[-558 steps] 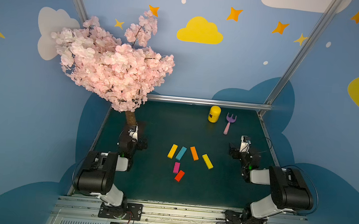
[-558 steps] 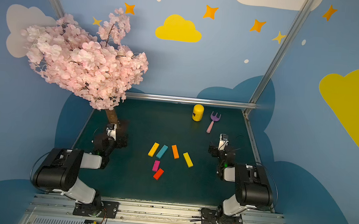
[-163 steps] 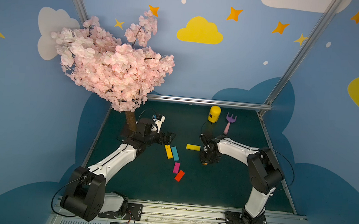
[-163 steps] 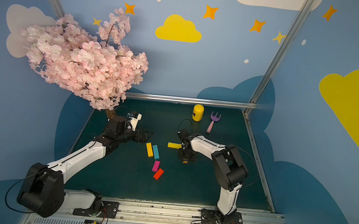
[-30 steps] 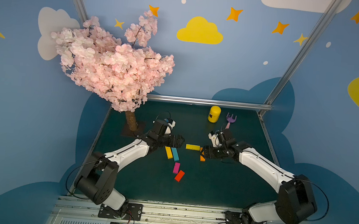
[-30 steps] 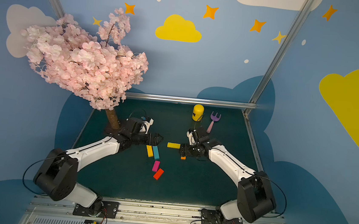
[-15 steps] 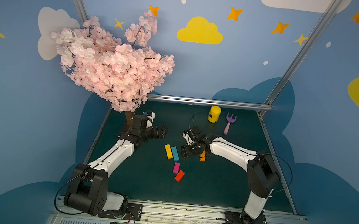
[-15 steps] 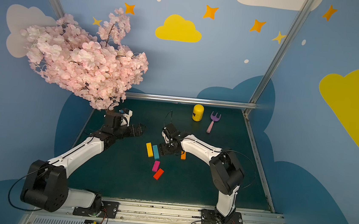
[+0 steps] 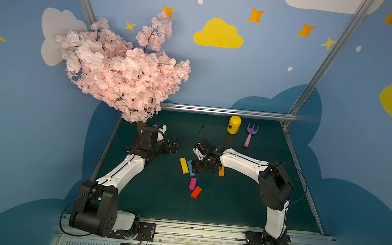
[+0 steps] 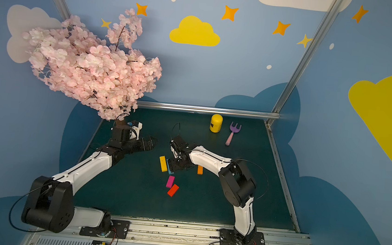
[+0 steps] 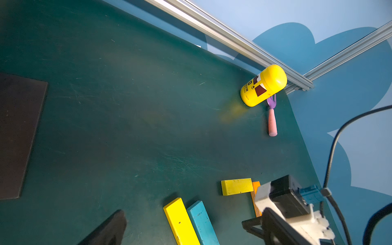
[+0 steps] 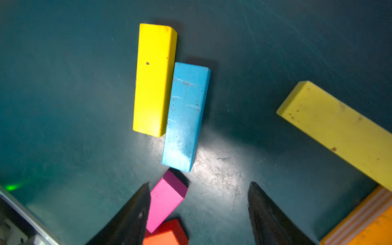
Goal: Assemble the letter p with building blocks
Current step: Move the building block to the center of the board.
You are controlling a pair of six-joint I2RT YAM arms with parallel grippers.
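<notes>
Both top views show a yellow block lying side by side with a teal block. Magenta and red blocks lie just nearer the front, and an orange one sits to the right. My right gripper hovers low over the teal block's near end. It is open and holds nothing, with the magenta block beside one finger. A second yellow block touches the orange one. My left gripper stands open, apart, to the left.
A yellow can and a purple-pink rake stand at the back right. A pink blossom tree overhangs the back left corner, and its dark base plate lies on the green mat. Metal rails edge the mat.
Over the last second my right gripper moved left from beside the orange block to over the teal block, jaws slightly narrower. My left arm drew back toward the tree.
</notes>
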